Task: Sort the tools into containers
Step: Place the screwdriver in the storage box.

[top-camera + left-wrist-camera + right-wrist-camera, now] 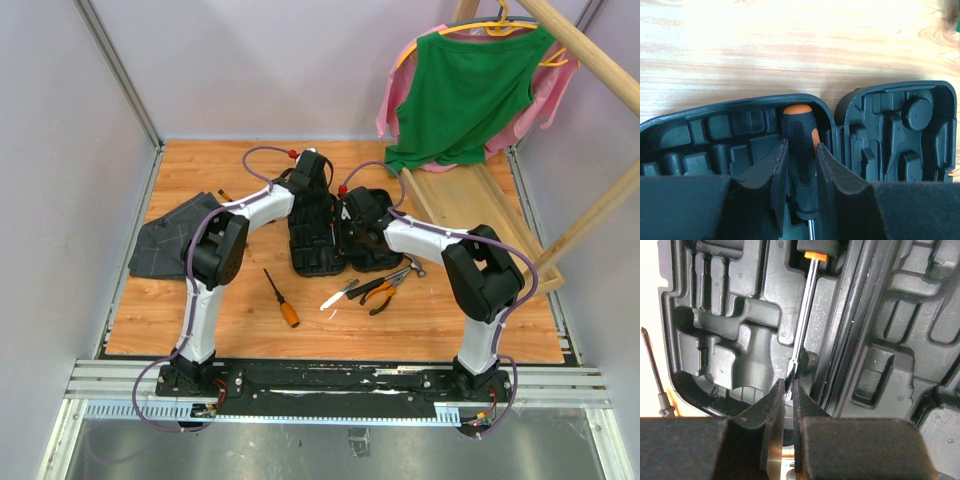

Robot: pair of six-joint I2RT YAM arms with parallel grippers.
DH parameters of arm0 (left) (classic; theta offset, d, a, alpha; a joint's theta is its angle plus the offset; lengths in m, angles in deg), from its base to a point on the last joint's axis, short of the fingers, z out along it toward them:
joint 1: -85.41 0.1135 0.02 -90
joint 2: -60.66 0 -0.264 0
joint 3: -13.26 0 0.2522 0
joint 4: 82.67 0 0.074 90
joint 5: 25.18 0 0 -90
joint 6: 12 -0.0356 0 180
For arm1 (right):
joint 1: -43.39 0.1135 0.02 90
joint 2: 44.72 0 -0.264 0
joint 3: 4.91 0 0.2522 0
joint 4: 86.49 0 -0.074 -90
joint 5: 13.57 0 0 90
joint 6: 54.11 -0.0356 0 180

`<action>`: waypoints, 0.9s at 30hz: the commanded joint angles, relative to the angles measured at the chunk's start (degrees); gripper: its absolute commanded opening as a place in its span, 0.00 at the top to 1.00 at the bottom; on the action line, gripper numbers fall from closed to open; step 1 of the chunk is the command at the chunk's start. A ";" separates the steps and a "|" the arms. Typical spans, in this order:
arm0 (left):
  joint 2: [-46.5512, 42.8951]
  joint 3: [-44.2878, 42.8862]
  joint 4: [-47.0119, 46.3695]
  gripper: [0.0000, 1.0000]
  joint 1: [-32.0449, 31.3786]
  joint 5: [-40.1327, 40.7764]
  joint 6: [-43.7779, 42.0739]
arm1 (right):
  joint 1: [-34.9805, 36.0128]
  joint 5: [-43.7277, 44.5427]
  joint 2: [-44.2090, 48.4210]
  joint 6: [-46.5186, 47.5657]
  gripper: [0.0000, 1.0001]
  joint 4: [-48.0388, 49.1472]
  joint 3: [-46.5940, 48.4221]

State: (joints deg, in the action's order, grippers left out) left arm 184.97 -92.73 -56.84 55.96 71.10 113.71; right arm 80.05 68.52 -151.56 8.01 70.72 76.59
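My left fingers (802,145) grip the screwdriver (799,125) by its handle and my right fingers (788,390) pinch its shaft, inside the open black case (318,250) on the wooden table (430,320); pale walls (250,70) surround.

Walls: pale lilac-grey panels (250,60) closed in the back and both sides.
Table: orange-brown wood-grain top (420,330), evenly lit.
Front edge: aluminium rails (120,385) ran along the bottom, above a grey metal floor (300,440).
Upper right: a wooden rack (590,58) carried a green top (465,95) over a pink garment (395,100).
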 commanded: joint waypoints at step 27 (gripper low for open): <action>-4.26 25.75 8.95 0.73 -0.66 9.28 -5.71 | 1.30 1.85 2.98 3.66 0.99 -12.05 -10.62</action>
State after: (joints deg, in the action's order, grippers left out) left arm 176.29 -75.63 -67.50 54.65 77.09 110.78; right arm 80.49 67.19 -147.13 8.97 72.46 71.15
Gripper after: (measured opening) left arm 0.276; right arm 0.081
